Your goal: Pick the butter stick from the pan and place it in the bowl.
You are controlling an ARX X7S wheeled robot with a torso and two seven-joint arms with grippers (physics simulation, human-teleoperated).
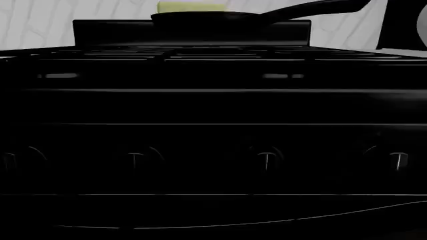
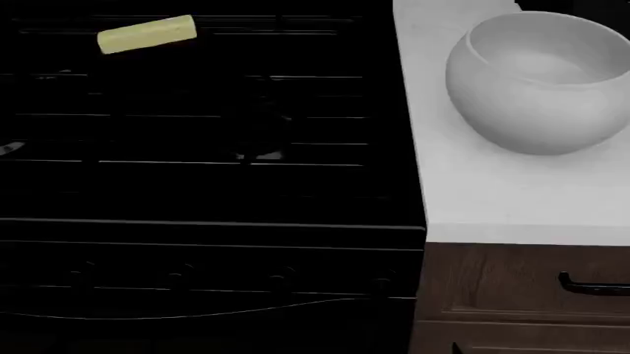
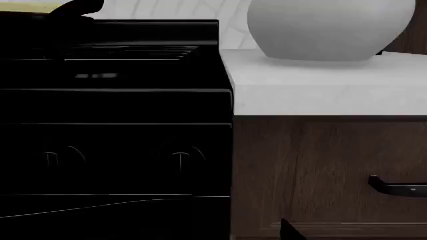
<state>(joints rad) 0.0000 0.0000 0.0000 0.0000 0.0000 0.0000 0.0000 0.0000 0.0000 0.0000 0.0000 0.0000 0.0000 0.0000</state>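
Observation:
The butter stick (image 2: 146, 35), a pale yellow bar, lies at the far left of the black stove. In the left wrist view the butter stick (image 1: 192, 6) rests in the dark pan (image 1: 200, 17), whose handle (image 1: 313, 9) points toward the counter side. In the head view the pan's outline is lost against the stove. The large light-grey bowl (image 2: 541, 81) stands on the white counter (image 2: 492, 199), right of the stove; the bowl (image 3: 330, 30) also fills the right wrist view's upper part. Neither gripper shows in the head view. A dark pointed tip (image 3: 292, 232) may be a right finger.
The stove's grates (image 2: 246, 118) cover the cooktop between pan and counter. Knobs (image 1: 267, 160) line the stove's front panel, with an oven handle (image 2: 197, 313) below them. A brown drawer with a black handle (image 2: 591, 286) sits under the counter.

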